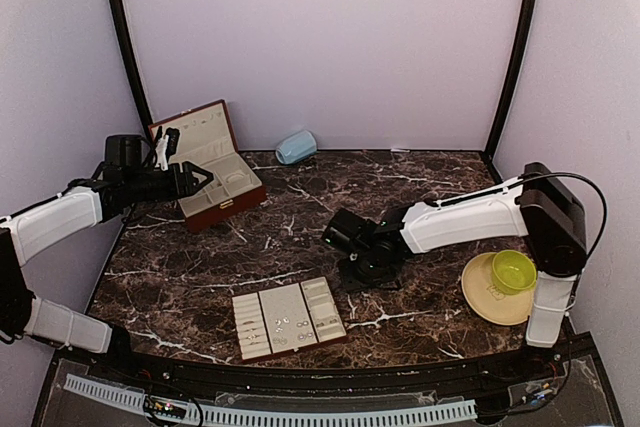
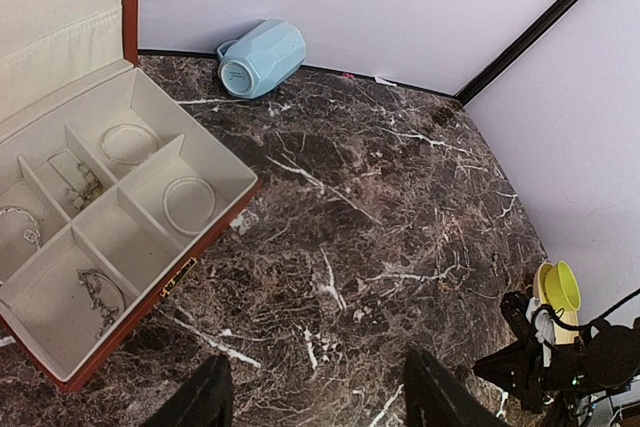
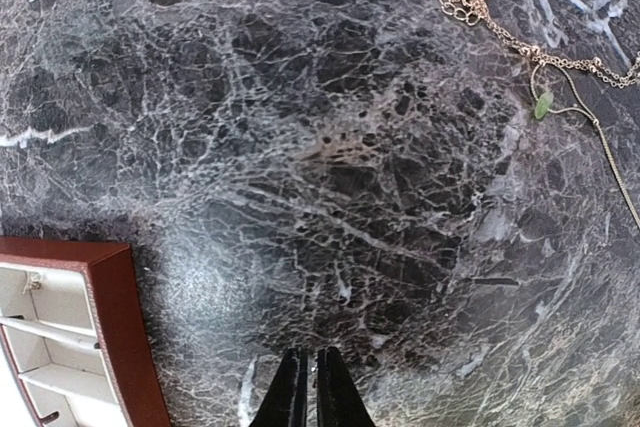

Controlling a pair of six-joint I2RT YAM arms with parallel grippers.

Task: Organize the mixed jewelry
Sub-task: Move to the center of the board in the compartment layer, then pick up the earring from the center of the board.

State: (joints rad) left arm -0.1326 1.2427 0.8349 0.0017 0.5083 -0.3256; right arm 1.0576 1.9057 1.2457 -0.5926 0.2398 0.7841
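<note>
**Trainee:** Overhead view first. What do you need me to note?

**Instructor:** Locate the flat tray [image 1: 288,319] at the near edge of the worktop [image 1: 430,182]; tiny shiny jewelry pieces [image 1: 279,324] lie in its slots. The red-brown box [image 1: 208,171] stands open at the far left. Your right claw [image 1: 337,232] is low over the middle of the worktop; your left claw [image 1: 200,179] hovers at the box. A plate with a green bowl [image 1: 512,270] sits at the right, a blue cup [image 1: 296,146] at the back wall. Open room lies between tray and box.

**Trainee:** Left wrist view?

**Instructor:** Your left claw [image 2: 318,392] stands wide and holds nothing. The box [image 2: 225,222] shows compartments with thin bangles [image 2: 189,205] and chains. Its raised walls and lid are the edges to clear.

**Trainee:** Right wrist view?

**Instructor:** Your right claw [image 3: 309,387] is pinched nearly closed; you cannot tell whether anything sits between the tips. A fine gold chain [image 3: 478,9] with a green bead [image 3: 542,104] lies well apart, at the upper right. A tray corner [image 3: 118,327] shows at lower left.

**Trainee:** How will the pieces handle?

**Instructor:** Expect them to be very light, slippery and easily bent; the chain is limp and will trail. Pinch rings at the band, the chain at its bunched end, and lift straight up.
</note>
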